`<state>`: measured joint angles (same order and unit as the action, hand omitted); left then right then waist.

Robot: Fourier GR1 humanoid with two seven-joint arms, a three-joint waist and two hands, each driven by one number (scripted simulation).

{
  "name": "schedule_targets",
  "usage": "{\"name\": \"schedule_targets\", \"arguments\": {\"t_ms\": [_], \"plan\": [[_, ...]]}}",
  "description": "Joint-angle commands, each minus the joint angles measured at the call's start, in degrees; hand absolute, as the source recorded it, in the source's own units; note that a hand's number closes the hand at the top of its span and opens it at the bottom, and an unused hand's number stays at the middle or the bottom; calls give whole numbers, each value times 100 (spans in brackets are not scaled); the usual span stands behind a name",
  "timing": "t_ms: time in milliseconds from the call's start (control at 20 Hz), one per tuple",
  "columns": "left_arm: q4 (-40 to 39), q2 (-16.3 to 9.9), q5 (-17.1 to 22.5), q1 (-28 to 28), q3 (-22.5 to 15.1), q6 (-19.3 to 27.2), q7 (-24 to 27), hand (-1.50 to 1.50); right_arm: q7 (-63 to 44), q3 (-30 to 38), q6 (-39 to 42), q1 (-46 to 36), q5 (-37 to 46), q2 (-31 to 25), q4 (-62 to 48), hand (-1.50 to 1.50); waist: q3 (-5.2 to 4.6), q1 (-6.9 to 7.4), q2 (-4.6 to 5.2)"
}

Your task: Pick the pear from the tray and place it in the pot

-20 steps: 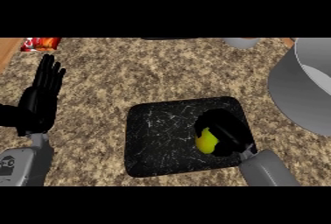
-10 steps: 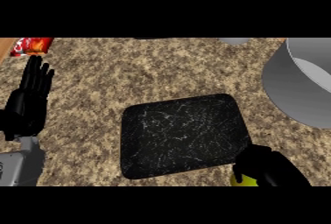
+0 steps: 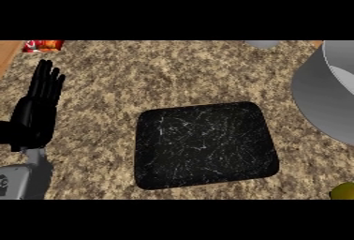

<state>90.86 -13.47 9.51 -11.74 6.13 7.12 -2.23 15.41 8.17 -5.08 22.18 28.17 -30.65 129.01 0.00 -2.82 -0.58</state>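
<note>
The black tray [image 3: 205,144] lay with nothing on it at the middle of the speckled counter [image 3: 173,75], the pear [image 3: 343,191] showing only as a yellow sliver off the tray's lower right corner, at the frame's edge. The right hand was out of view, so whether it held the fruit could not be told. The grey pot [image 3: 325,101] stood just right of the tray, its rim cut by the frame. Left of the tray, well apart, the left hand [image 3: 34,117] rested flat and unclenched, fingers up. The carry step appeared under way; the next move would call for bringing the pear up past the tray's right side and over the pot's mouth before letting go.
</note>
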Motion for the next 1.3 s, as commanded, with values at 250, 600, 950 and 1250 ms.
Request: {"name": "schedule_targets", "arguments": {"t_ms": [250,600,950,1250], "plan": [[-336,-10,5,-494,3,-74,-141,0,495,2551,1071,-705,-1843,-1190,-2046,150,3,222,67],[-378,152,-129,-635,-92,15,-77,0,1516,2240,1122,-2269,-1362,-1845,-4989,150,5,348,84],[-322,300,-348,-622,-277,121,-82,0,2837,1761,937,-3878,-867,-2218,-7767,150,9,419,96],[-137,331,-193,-659,-401,-86,-316,0,3466,1507,476,-4899,-288,-2261,-9458,150,24,583,147]]}}
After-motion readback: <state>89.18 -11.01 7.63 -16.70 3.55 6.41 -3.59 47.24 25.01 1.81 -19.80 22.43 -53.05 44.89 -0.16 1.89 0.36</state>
